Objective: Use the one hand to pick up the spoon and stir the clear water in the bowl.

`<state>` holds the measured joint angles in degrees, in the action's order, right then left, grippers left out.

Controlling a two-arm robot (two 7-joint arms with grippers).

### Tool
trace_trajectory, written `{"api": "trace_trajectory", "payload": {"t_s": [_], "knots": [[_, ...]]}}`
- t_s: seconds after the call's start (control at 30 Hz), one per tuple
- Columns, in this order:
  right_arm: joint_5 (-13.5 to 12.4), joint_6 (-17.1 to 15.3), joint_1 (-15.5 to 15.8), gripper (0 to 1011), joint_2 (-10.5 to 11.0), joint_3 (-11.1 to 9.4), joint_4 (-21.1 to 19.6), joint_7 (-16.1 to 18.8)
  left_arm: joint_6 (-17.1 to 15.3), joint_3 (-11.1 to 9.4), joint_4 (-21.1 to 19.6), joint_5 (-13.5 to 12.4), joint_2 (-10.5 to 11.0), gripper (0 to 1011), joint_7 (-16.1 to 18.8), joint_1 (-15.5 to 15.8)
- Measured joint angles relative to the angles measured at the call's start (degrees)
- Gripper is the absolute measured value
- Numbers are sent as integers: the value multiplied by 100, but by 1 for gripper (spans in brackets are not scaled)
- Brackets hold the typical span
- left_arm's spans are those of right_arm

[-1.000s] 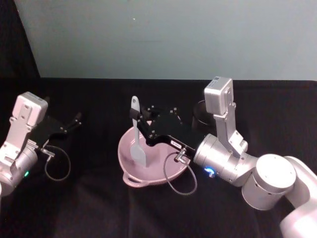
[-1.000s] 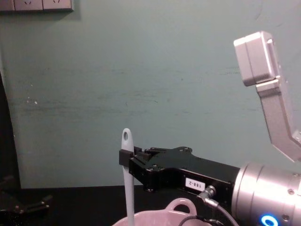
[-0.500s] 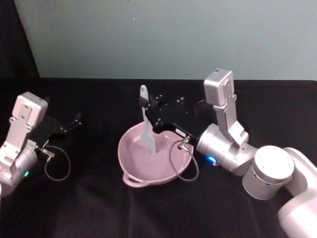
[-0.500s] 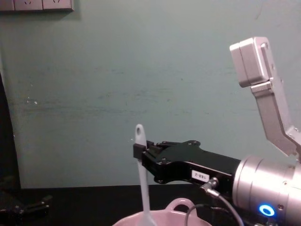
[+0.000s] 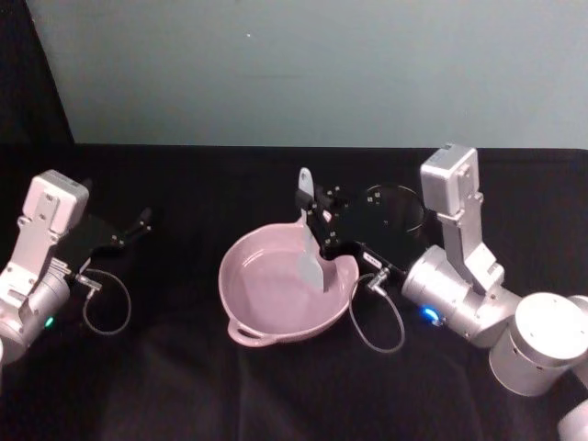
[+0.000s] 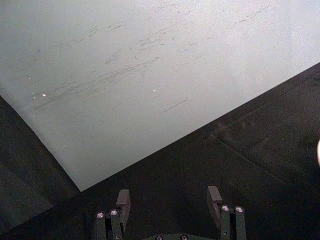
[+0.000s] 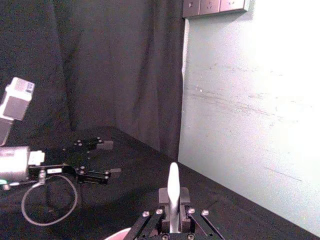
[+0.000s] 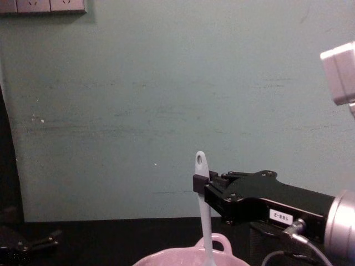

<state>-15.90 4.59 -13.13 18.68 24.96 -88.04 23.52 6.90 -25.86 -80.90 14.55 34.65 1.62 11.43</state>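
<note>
Now the right gripper (image 5: 313, 204) grips the spoon (image 5: 310, 257), blade down in the bowl (image 5: 241, 312).
Mid-frame in the head view, the nearly upright spoon dips inside the pink bowl near its right wall. The gripper pinches the handle just under the oval hole. At the left edge, the left gripper (image 5: 138, 223) sits parked above the black cloth (image 5: 184, 386), fingers apart, holding nothing.

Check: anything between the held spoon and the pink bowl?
Nothing visible. The right end effector is shut on the spoon, its blade already inside the bowl at its right side. The black mesh cup stands behind, out of the way. The left end effector is parked at left.
</note>
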Motion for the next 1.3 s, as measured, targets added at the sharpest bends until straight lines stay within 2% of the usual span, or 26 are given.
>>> {"api": "trace_trajectory", "payload": {"t_s": [0.23, 0.43, 0.73, 0.9, 1.1, 1.3], "knots": [[-139, -18, 280, 112, 67, -49, -303, 82, 0, 0, 0, 0, 0, 1011, 0, 0], [-214, -25, 296, 112, 40, 48, -346, 216, 0, 0, 0, 0, 0, 1011, 0, 0], [-266, -19, 57, 112, -117, 251, -69, 367, 0, 0, 0, 0, 0, 1011, 0, 0], [-312, 29, -164, 112, -239, 306, 255, 418, 0, 0, 0, 0, 0, 1011, 0, 0], [-309, 66, -429, 112, -302, 300, 556, 432, 0, 0, 0, 0, 0, 1011, 0, 0], [-257, 62, -570, 112, -234, 217, 669, 390, 0, 0, 0, 0, 0, 1011, 0, 0]]}}
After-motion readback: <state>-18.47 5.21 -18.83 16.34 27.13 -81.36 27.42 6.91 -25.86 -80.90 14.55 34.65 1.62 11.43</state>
